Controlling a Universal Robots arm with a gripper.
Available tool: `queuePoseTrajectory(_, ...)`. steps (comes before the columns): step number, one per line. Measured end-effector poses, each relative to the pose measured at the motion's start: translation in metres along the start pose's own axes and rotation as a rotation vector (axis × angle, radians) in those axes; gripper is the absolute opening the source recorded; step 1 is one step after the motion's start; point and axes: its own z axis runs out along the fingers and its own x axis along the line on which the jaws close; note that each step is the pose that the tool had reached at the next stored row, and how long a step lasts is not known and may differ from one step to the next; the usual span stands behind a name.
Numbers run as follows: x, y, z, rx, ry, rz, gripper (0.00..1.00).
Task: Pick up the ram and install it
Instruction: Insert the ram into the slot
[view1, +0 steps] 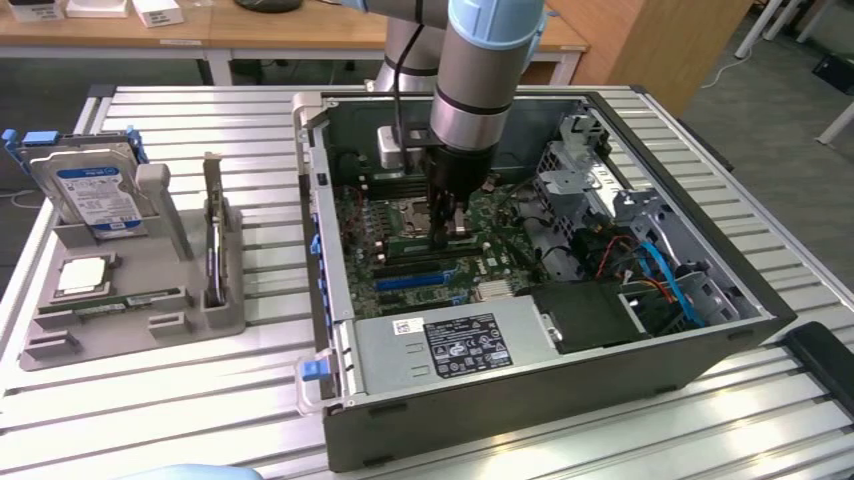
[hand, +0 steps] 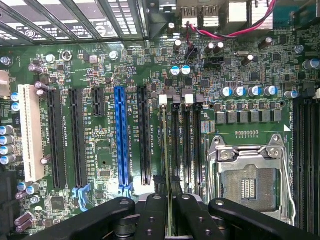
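A grey and pale-blue robot arm (view1: 474, 90) reaches down from the top centre of the exterior view into an open black computer case (view1: 601, 375) lying on a slatted metal bench (view1: 200, 400). Its black gripper (view1: 450, 225) hangs just over the green motherboard (view1: 400, 250) in the middle of the frame.

In the wrist view the gripper (hand: 169, 200) has its black fingers (hand: 154, 215) closed against the ram (hand: 167, 150), a thin green circuit-board stick seen edge-on. The stick runs in line with the outermost of four parallel black memory slots, and its far end reaches a small white latch (hand: 162, 99). Whether it is seated in that slot or just above it I cannot tell. A long blue expansion slot (hand: 120, 135) lies just beside the memory slots on one side. The open silver processor socket (hand: 250, 185) lies on the other. White print runs along the slots, too small to read.

At the exterior view's left, a grey moulded holder (view1: 160, 250) carries an upright boxy hard drive with a blue-white label (view1: 96, 195) and a square silver chip (view1: 83, 275). The label's writing is unreadable. At the lower centre, the grey power supply (view1: 400, 360) bears a black sticker (view1: 461, 345) whose white text is also illegible
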Motion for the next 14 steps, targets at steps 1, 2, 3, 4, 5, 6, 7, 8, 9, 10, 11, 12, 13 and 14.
queuePoseTrajectory(1,0.0000,0.0000,0.0001,0.0000,0.0000,0.000,0.13)
queuePoseTrajectory(2,0.0000,0.0000,0.0002,0.0000,0.0000,0.000,0.13)
queuePoseTrajectory(3,0.0000,0.0000,0.0003,0.0000,-0.0001,0.000,0.13)
queuePoseTrajectory(4,0.0000,0.0000,0.0004,0.0000,0.0000,0.000,0.13)
queuePoseTrajectory(5,0.0000,0.0000,0.0004,0.0000,0.0000,0.000,0.13)
queuePoseTrajectory(6,0.0000,0.0000,0.0005,0.0001,-0.0001,0.000,0.13)
queuePoseTrajectory(7,0.0000,0.0000,0.0006,0.0000,-0.0003,0.000,0.13)
queuePoseTrajectory(8,0.0000,0.0000,0.0007,0.0000,-0.0005,0.000,0.13)
queuePoseTrajectory(9,0.0000,0.0000,0.0008,-0.0001,-0.0009,0.000,0.13)
queuePoseTrajectory(10,0.0000,0.0000,0.0010,0.0000,-0.0009,0.000,0.13)
queuePoseTrajectory(11,0.0000,0.0000,0.0010,-0.0001,-0.0008,0.000,0.13)
queuePoseTrajectory(12,0.0000,0.0000,0.0011,-0.0001,-0.0009,0.000,0.13)
queuePoseTrajectory(13,0.0000,0.0000,0.0011,0.0000,-0.0009,0.000,0.13)
queuePoseTrajectory(14,0.0000,0.0000,0.0011,-0.0001,-0.0009,0.000,0.13)
